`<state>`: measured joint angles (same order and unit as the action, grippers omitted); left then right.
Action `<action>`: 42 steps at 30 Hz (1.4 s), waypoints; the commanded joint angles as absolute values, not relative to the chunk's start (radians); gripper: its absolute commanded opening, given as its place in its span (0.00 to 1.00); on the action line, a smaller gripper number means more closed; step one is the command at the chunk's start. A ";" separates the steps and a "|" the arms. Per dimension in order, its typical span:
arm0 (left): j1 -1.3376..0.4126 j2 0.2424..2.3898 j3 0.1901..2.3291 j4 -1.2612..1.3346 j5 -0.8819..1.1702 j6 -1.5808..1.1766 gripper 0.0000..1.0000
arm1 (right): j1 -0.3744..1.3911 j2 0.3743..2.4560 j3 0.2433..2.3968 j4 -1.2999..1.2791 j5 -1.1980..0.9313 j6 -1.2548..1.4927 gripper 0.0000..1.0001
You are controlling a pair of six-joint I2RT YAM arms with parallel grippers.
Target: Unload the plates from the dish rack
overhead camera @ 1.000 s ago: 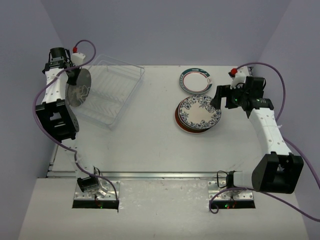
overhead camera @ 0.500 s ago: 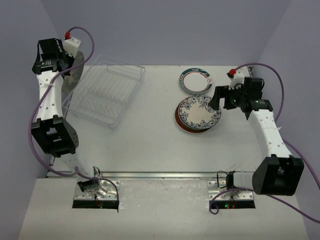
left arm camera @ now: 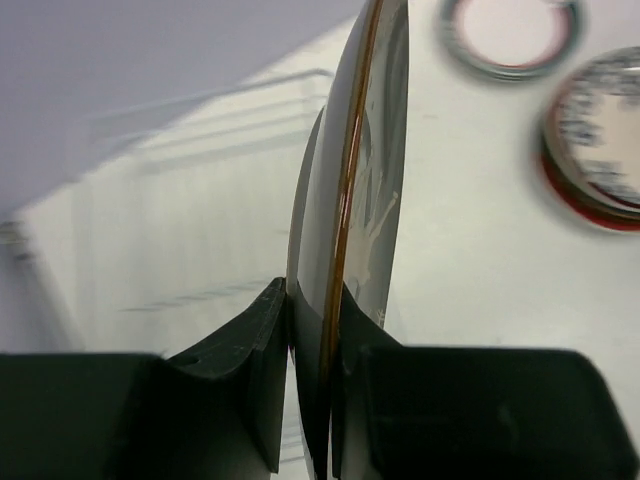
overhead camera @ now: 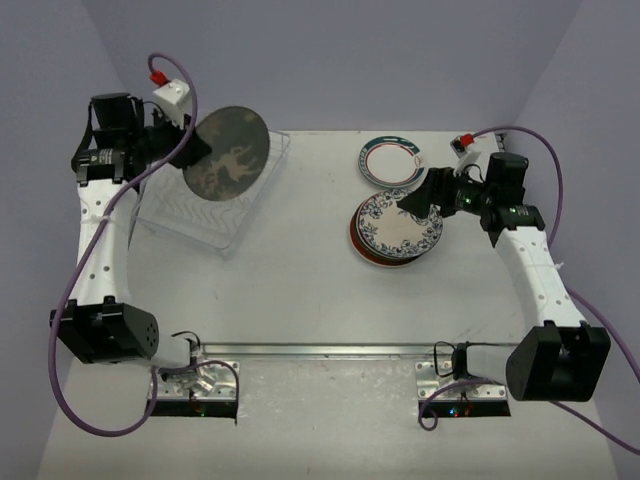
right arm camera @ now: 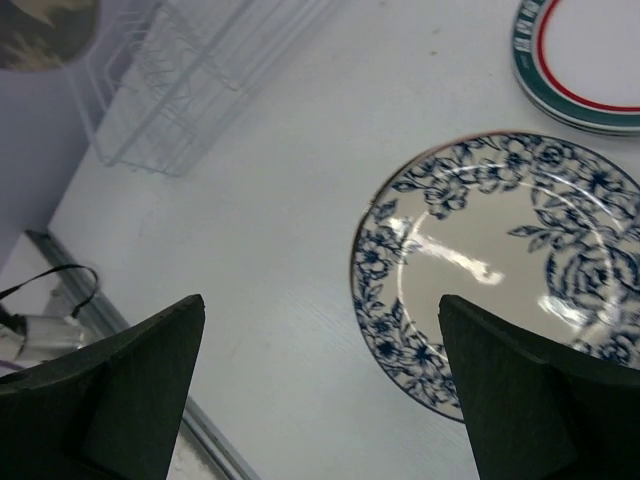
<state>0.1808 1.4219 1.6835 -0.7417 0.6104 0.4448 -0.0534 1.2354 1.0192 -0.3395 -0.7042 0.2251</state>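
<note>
Top external view: left fingers [left arm camera: 268, 385] clenched on the rim of a dark plate [overhead camera: 227, 152] with pale markings. Plate is held on edge in the air above the far end of the dish rack [overhead camera: 205, 205], clear of its slots. Left wrist view agrees: rim pinched between both fingers, plate roughly upright, orange-brown line along its edge. Rack sits on the desk [overhead camera: 300, 290] at left. No other plate seen in it, though the clear plastic makes that hard to be sure of.

Right fingers [right arm camera: 125, 400] spread wide, grasping nothing, hovering well above a blue floral plate [overhead camera: 398, 222]. It tops a stack with a red plate [overhead camera: 360, 248] under it. White ringed plate [overhead camera: 388, 160] lies just behind the stack.

Handling, judged: the dark plate is stiff, glazed, likely slick and breakable. Its weight hangs off a one-point rim pinch, so it may swing or slip if tilted fast. Best hold looks like this one, deep on the rim. Keep the face near vertical until low over the stack, then lay it flat gently.
</note>
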 commanded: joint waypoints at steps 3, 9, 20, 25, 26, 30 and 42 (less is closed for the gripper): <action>-0.029 1.329 1.410 -0.663 1.114 0.086 0.00 | 0.087 1.232 1.026 -0.163 -0.879 0.382 0.99; -0.116 1.296 1.316 -0.538 1.098 0.011 0.00 | 0.286 1.310 1.053 -0.161 -0.837 0.407 0.94; -0.140 1.307 1.293 -0.535 1.098 0.011 0.00 | 0.434 1.486 1.145 -0.133 -0.863 0.507 0.29; -0.140 1.300 1.286 -0.541 1.045 0.014 0.10 | 0.418 1.486 1.138 -0.147 -0.870 0.523 0.00; -0.140 1.299 1.285 -0.544 1.021 0.014 0.10 | 0.417 1.479 1.129 -0.147 -0.870 0.523 0.00; -0.139 1.304 1.300 -0.573 0.842 0.011 0.76 | 0.301 1.427 1.069 -0.149 -0.913 0.553 0.00; -0.130 1.337 1.366 -0.572 0.663 -0.041 1.00 | -0.234 1.420 0.976 -0.365 -1.062 0.354 0.00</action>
<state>-0.1314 1.3407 1.3196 -0.6099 0.6782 -0.0168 -0.2009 1.4361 0.9380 -0.3240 -0.9000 0.4695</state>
